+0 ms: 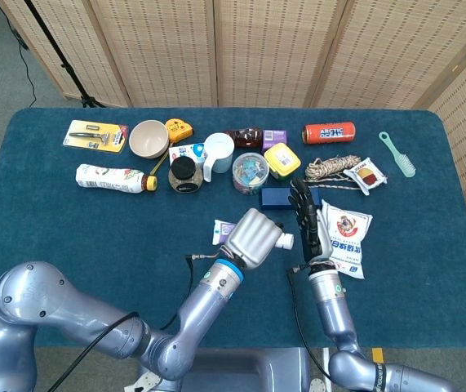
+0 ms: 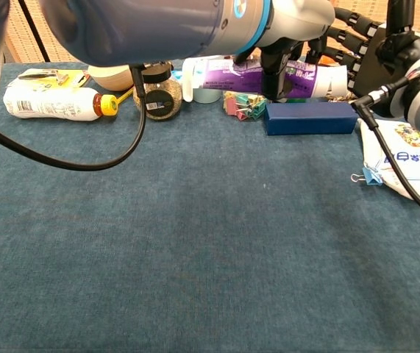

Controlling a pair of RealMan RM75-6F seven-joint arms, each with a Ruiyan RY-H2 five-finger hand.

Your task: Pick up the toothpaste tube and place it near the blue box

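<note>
Woven bamboo screens [image 1: 257, 49] are seen behind a table covered with a dark blue-green cloth [image 1: 94, 237]. At the far left of the cloth, a razor in its pack [image 1: 95, 135] is laid above a white bottle with a yellow cap [image 1: 110, 177]. Next to these, a cream bowl [image 1: 148, 139] and a dark-lidded glass jar [image 1: 184, 174] are found. Near the middle, the toothpaste tube [image 2: 268, 76] is gripped by the left hand [image 1: 251, 238] and is held up off the cloth, just in front of the blue box [image 2: 311, 118]. To the right of it, the right hand [image 1: 306, 216] is held upright with its fingers spread and nothing in them, beside a white snack packet [image 1: 345, 238]. Further right, a red can [image 1: 328, 132], a coil of rope [image 1: 330, 168] and a green comb [image 1: 398, 153] are laid.
</note>
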